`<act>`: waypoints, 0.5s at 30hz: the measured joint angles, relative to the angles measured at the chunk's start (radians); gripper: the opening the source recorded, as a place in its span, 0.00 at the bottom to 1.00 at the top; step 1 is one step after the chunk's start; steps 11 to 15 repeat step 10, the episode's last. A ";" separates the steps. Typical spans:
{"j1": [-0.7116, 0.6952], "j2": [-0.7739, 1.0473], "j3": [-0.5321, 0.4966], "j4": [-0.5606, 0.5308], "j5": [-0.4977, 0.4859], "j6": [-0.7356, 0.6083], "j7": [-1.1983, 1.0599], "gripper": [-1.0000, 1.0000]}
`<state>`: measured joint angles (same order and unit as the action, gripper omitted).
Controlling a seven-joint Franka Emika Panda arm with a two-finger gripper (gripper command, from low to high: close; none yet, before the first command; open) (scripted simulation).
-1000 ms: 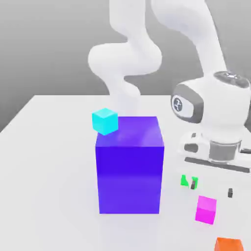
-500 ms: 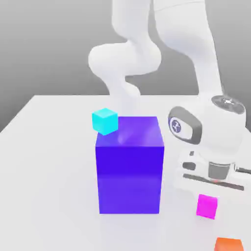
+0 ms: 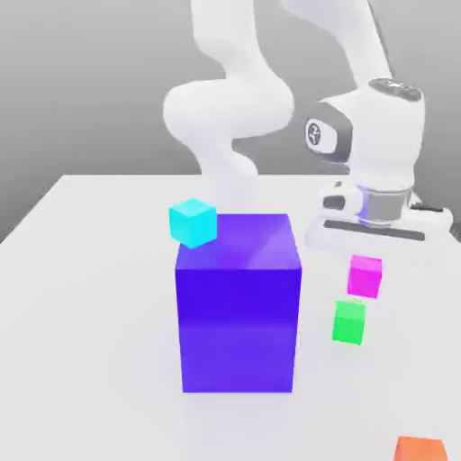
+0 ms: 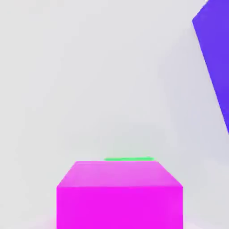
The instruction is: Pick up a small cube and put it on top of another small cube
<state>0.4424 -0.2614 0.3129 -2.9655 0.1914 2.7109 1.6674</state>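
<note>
While we read the exterior view from its left to its right, these are our notes.

Cyan cube: the cyan cube (image 3: 193, 223) sits in front of the top left corner of the big one, exactly where it was a second ago; we leave it out of the job.

Big blue-violet cube: the big blue-violet cube (image 3: 238, 302) stands on the worktop (image 3: 81, 297), unmoved, to the left of the two small cubes; its edge also shows in the hand view (image 4: 215, 58).

Change: a second ago the magenta cube (image 3: 365, 276) lay on the worktop nearer the camera; half a second ago the arm was low over it; now it hangs off the surface under the claw (image 3: 366, 261).

Claw: we judge it to be gripping the magenta cube, since the cube is in the air beneath the hand, though the fingers themselves are hard to make out.

Meaning: we take the pick as done and the carry as nearly done; what is left is lowering and letting go.

Magenta cube: a small bright pink block, upright, square to the hand, plain-faced (image 4: 120, 197).

Green cube: the green cube (image 3: 348, 321) rests on the worktop just below the magenta one and apart from it; in the hand view its green edge (image 4: 129, 159) peeks past the pink top face.

Alignment: the magenta cube looks slightly to the right of the green, so we would check centring before descent.

Orange cube: the orange cube (image 3: 419, 448) lies at the near edge, not involved.
</note>
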 joint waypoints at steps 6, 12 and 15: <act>-0.051 0.196 0.025 -0.003 -0.111 0.197 0.079 0.00; -0.071 0.257 0.002 -0.001 -0.193 0.253 0.135 1.00; -0.071 0.257 0.002 -0.001 -0.193 0.253 0.135 1.00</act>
